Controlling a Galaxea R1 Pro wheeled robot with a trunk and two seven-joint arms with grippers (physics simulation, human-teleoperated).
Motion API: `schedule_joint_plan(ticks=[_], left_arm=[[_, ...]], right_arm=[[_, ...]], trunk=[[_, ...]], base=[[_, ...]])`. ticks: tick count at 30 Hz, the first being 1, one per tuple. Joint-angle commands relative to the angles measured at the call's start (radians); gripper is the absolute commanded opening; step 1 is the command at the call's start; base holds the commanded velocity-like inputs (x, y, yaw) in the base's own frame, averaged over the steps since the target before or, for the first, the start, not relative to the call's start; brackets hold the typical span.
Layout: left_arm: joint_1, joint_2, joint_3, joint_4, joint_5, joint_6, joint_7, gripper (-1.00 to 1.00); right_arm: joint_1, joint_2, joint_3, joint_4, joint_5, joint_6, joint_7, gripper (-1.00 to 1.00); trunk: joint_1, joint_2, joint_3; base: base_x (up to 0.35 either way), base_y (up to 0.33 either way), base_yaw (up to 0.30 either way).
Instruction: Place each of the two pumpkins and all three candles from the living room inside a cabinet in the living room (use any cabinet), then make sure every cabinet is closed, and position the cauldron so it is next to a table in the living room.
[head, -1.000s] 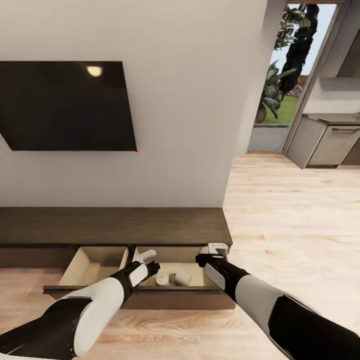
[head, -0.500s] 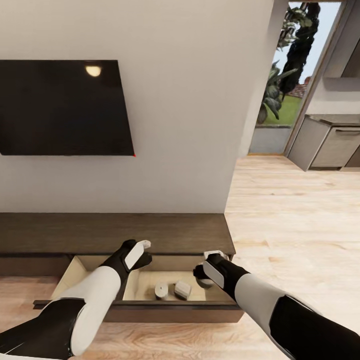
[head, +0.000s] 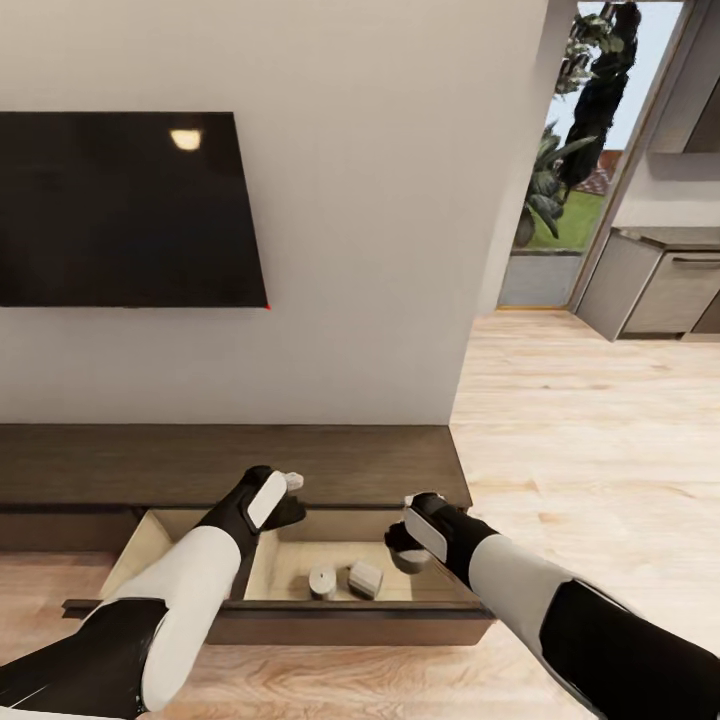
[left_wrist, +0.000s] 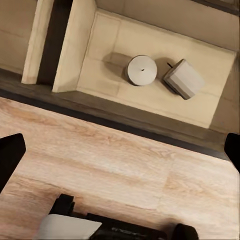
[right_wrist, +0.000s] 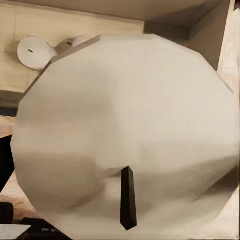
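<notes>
The long dark-brown cabinet (head: 200, 465) stands under the TV with two drawers pulled out. In the right drawer (head: 300, 622) lie two beige candles: one upright (head: 322, 580) (left_wrist: 141, 70), one tipped on its side (head: 366, 578) (left_wrist: 183, 78). My right gripper (head: 408, 545) hangs over that drawer's right end, shut on a third candle (right_wrist: 125, 125), whose top and black wick face the right wrist camera. My left gripper (head: 288, 484) (left_wrist: 121, 152) is open and holds nothing, raised over the drawer's back edge near the cabinet top. The pumpkins and the cauldron are out of view.
A black TV (head: 120, 210) hangs on the grey wall above the cabinet. The left drawer (head: 130, 560) is partly hidden by my left arm. Light plank floor (head: 580, 450) runs right to a glass doorway with plants (head: 560, 190) and a grey counter (head: 655, 285).
My left gripper has risen out of the drawer toward the cabinet top. The right gripper with its candle has risen slightly over the right drawer. The head view has shifted a little.
</notes>
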Motion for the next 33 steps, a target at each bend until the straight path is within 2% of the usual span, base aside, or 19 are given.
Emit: schedule_joint_plan(ticks=[1, 4, 6, 8, 13, 15, 18, 24, 27, 33], left_arm=[[0.0, -0.002, 0.003, -0.047, 0.009, 0.089, 0.008, 1.0], [-0.002, -0.007, 0.002, -0.103, 0.008, 0.219, 0.008, 1.0], [-0.045, -0.008, 0.001, -0.037, 0.009, 0.253, 0.005, 1.0], [-0.086, -0.009, 0.0, 0.015, 0.009, 0.262, 0.003, 1.0], [-0.274, -0.007, 0.001, 0.215, 0.01, 0.272, 0.004, 1.0], [-0.314, -0.006, 0.001, 0.25, 0.011, 0.27, 0.01, 1.0], [-0.343, -0.006, 0.005, 0.268, 0.013, 0.267, 0.023, 1.0], [-0.357, -0.006, 0.072, 0.267, 0.025, 0.265, 0.032, 1.0], [-0.357, -0.007, 0.08, 0.27, 0.023, 0.259, 0.034, 1.0], [-0.356, 0.001, 0.084, 0.299, 0.022, 0.238, 0.038, 1.0]], right_arm=[[-0.025, -0.001, 0.007, -0.001, -0.013, 0.05, -0.008, -1.0], [-0.074, 0.0, 0.006, -0.001, -0.014, 0.15, -0.008, -1.0], [-0.09, 0.001, 0.006, -0.001, -0.014, 0.2, -0.009, -1.0], [-0.098, 0.002, 0.006, -0.001, -0.013, 0.221, -0.009, -1.0], [-0.157, 0.003, 0.006, 0.0, -0.013, 0.273, -0.008, -1.0], [-0.168, 0.004, 0.006, 0.001, -0.013, 0.276, -0.012, -1.0], [-0.179, 0.004, 0.007, 0.0, -0.013, 0.279, -0.019, -1.0], [-0.185, 0.004, 0.009, 0.023, -0.019, 0.252, -0.022, -1.0], [-0.185, 0.005, 0.012, 0.077, -0.023, 0.219, -0.02, -1.0], [-0.184, 0.004, 0.011, 0.107, -0.025, 0.203, -0.019, -1.0]], trunk=[[0.004, -0.008, -0.004], [0.016, -0.029, -0.014], [0.023, -0.043, -0.02], [0.031, -0.057, -0.026], [0.05, -0.092, -0.042], [0.058, -0.106, -0.048], [0.069, -0.127, -0.058], [0.092, -0.169, -0.077], [0.104, -0.19, -0.086], [0.127, -0.232, -0.105]], base=[[0.0, 0.0, 0.0], [0.0, 0.0, 0.0], [0.0, 0.0, 0.0], [0.0, 0.0, 0.0], [0.0, 0.0, 0.0], [0.0, 0.0, 0.0], [0.0, 0.0, 0.0], [0.0, 0.0, 0.0], [0.0, 0.0, 0.0], [0.0, 0.0, 0.0]])
